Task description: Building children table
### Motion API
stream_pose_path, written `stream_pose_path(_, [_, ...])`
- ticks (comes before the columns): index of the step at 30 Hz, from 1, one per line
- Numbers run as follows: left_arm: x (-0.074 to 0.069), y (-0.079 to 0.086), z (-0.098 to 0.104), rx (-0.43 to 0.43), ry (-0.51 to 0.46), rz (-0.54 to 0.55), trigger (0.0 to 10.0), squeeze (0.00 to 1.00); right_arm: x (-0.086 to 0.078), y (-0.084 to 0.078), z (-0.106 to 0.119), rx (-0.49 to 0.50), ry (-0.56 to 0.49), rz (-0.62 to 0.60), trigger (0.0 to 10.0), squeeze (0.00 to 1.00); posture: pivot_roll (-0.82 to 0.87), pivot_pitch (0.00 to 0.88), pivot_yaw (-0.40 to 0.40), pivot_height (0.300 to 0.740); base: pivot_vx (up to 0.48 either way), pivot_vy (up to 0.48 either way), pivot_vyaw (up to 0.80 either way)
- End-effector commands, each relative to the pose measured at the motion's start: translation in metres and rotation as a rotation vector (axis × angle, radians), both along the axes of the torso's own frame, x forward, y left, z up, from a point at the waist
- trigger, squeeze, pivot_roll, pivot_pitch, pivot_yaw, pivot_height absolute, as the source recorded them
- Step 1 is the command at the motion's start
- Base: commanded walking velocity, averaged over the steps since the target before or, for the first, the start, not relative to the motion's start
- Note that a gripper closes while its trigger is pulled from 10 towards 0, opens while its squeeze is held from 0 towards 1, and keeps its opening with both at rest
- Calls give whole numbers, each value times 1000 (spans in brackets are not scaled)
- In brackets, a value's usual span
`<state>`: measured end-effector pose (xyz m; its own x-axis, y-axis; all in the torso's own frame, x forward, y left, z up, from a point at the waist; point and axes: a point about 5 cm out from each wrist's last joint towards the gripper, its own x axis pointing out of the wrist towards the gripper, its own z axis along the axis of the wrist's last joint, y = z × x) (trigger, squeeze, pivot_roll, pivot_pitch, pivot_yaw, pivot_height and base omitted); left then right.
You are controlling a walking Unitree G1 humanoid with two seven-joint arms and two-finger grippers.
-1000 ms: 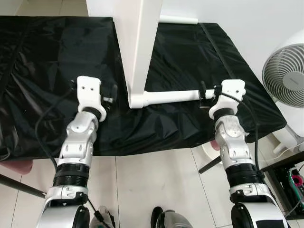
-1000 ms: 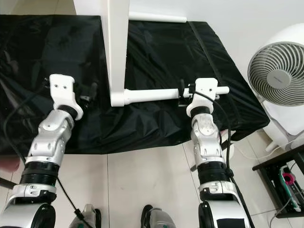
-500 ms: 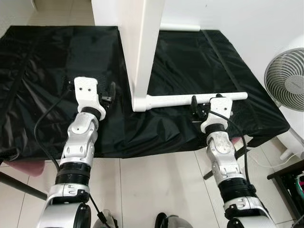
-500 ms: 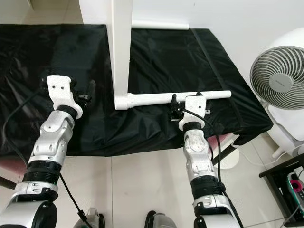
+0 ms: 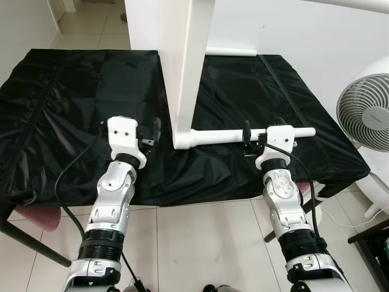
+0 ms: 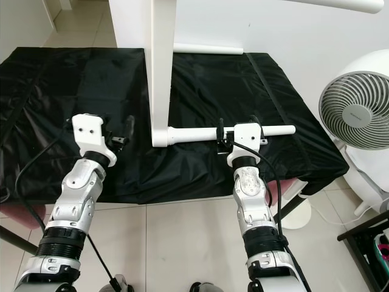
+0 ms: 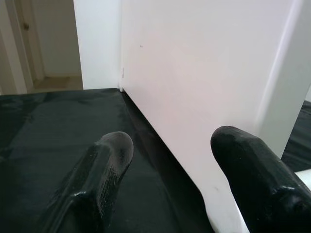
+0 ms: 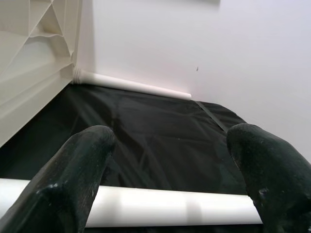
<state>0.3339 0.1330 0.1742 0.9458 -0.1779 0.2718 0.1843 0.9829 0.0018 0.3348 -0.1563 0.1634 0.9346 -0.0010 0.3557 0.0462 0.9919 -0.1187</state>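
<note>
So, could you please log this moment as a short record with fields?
Surface: black plastic sheet over a platform
Workpiece: white tabletop panel on edge
Attached part: white round table leg, lying level
Far part: second white leg by the wall
Right gripper: jaws open, over the leg
Left gripper: open, beside the panel
Bystander: white round fan

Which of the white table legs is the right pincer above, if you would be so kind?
The near leg, lying across the black cloth; the right pincer stands open above it. Another lies by the wall.

Home rm: tiled floor [image 5: 200,243], fan [image 6: 355,109], doorway [image 7: 29,48].
</note>
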Motion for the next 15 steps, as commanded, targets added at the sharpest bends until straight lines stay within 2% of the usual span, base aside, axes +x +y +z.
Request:
stream_pose_path(1, [-2, -1, -11, -12, 33, -34, 10000, 0, -3, -1, -3, 19, 1, 5, 10000, 0, 132, 16, -44, 740, 0, 0, 0])
stream_pose_path(2, [-2, -1, -11, -12, 33, -34, 10000, 0, -3, -1, -3, 19, 1, 5, 10000, 0, 132, 16, -44, 740, 0, 0, 0])
stream_pose_path(3, [-3, -1, -13, -35, 28, -45, 10000, 1000, -4, -2, -5, 39, 9, 12, 10000, 1000, 128, 21, -43, 740, 0, 0, 0])
stream_pose_path(11, [-14, -6, -15, -9, 19, -75, 10000, 1000, -15, -9, -11, 42, 12, 9, 10000, 1000, 116, 55, -40, 740, 0, 0, 0])
stream_pose_path(13, [-16, -8, -15, 10, 17, -86, 10000, 1000, -16, -10, -12, 41, 14, 4, 10000, 1000, 116, 55, -40, 740, 0, 0, 0])
stream_pose_path(15, [-21, -17, -14, 58, -4, -129, 10000, 1000, -19, -11, -13, 40, 16, -5, 10000, 1000, 116, 64, -40, 740, 0, 0, 0])
